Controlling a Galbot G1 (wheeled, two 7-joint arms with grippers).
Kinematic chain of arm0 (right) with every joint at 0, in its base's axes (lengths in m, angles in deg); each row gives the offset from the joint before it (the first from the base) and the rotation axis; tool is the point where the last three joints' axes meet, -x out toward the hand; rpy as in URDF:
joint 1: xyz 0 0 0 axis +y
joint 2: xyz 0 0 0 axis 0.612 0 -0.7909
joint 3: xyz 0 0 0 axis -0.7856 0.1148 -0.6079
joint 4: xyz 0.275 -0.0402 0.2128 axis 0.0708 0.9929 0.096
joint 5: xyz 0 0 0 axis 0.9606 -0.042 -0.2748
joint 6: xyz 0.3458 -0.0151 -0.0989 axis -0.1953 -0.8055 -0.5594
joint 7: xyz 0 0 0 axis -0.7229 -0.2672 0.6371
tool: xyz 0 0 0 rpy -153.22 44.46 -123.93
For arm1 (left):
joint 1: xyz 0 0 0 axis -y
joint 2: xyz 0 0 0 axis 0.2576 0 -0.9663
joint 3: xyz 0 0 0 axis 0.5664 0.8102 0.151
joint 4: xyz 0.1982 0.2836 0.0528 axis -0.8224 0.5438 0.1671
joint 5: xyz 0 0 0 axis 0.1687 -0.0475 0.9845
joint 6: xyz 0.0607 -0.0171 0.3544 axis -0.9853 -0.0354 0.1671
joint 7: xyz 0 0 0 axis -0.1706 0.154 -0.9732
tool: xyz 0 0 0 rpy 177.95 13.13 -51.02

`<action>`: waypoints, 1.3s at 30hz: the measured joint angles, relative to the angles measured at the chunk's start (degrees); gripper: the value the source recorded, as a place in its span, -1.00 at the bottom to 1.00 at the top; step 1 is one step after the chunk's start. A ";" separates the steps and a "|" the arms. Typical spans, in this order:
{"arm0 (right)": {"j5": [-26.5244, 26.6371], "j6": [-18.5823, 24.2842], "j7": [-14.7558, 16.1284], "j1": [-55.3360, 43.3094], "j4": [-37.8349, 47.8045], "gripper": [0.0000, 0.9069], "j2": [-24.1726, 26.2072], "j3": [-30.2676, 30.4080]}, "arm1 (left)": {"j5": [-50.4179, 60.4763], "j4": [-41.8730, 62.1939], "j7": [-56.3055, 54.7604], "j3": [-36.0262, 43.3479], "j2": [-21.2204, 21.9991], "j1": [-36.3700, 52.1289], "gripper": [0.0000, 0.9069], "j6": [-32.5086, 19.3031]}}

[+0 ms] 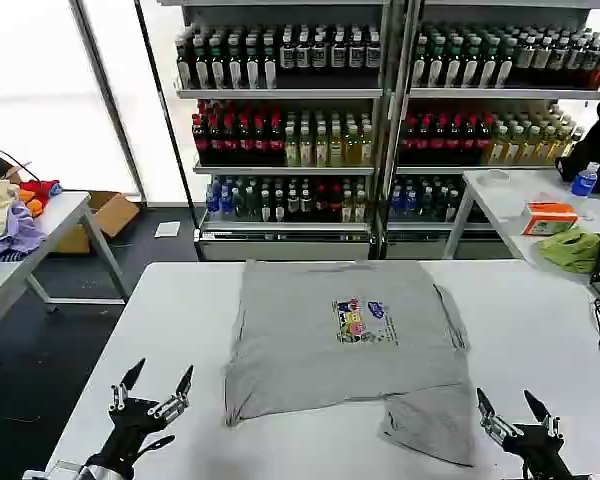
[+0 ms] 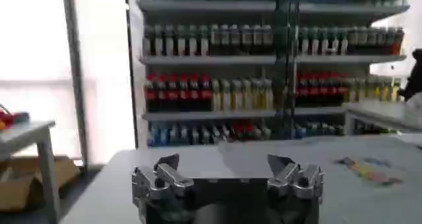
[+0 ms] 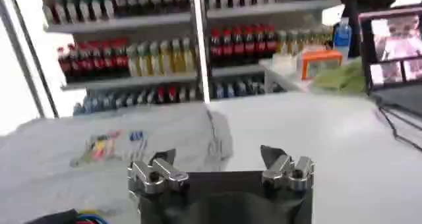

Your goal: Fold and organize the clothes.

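Grey short-sleeved shirt (image 1: pixel 340 345) lies spread flat on the white table (image 1: pixel 530 320), roughly centred, with the multicoloured chest print (image 1: pixel 360 320) facing up and slightly right of the shirt's middle. Its near right corner trails toward the near edge of the table; a fold or doubled layer there seems likely, though the head view does not settle it. Left gripper (image 1: pixel 158 384) sits at the near left corner of the table, fingers spread apart, holding nothing, clear of the shirt. Right gripper (image 1: pixel 508 405) sits at the near right edge, fingers likewise parted and empty, just beside the shirt's near right corner without touching it. Behind the table stand shelves of bottled drinks (image 1: pixel 380 110). A side table (image 1: pixel 40 235) at far left carries a pile of coloured cloth (image 1: pixel 10 215).
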 measured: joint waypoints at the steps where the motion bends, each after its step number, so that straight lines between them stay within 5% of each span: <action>1: -0.10 -0.94 -0.61 0.22 -0.26 1.00 0.05 0.40 | -0.89 -0.23 -0.76 0.60 -1.04 -0.09 1.00 1.17; 14: -3.61 -7.37 -6.50 2.32 -2.48 1.00 -1.50 6.61 | -8.66 -0.65 -6.46 7.93 -7.43 2.59 1.00 13.55; 31: -6.02 -8.41 -8.87 0.37 -0.93 1.00 -4.41 10.88 | -3.63 4.63 -10.22 16.84 -4.68 9.07 1.00 17.11; 33: -6.21 -8.26 -8.98 0.18 -0.65 0.36 -4.50 10.99 | -2.91 5.21 -10.42 17.75 -4.03 9.24 1.00 17.09; 34: -6.26 -8.14 -9.00 0.06 -0.48 -0.67 -4.54 11.01 | -2.52 5.49 -10.51 18.12 -3.72 9.29 1.00 17.00; 35: -6.30 -8.02 -9.01 -0.05 -0.33 -1.00 -4.56 11.08 | -2.18 5.73 -10.52 18.58 -3.36 9.32 1.00 16.93; 38: -6.41 -7.67 -8.99 -0.31 -0.05 -1.00 -4.70 11.32 | -1.22 6.38 -10.57 19.55 -2.48 9.29 0.76 16.50; 39: -6.48 -7.54 -8.95 -0.34 0.05 -1.00 -4.74 11.43 | -0.90 6.60 -10.62 19.74 -2.18 9.30 0.53 16.31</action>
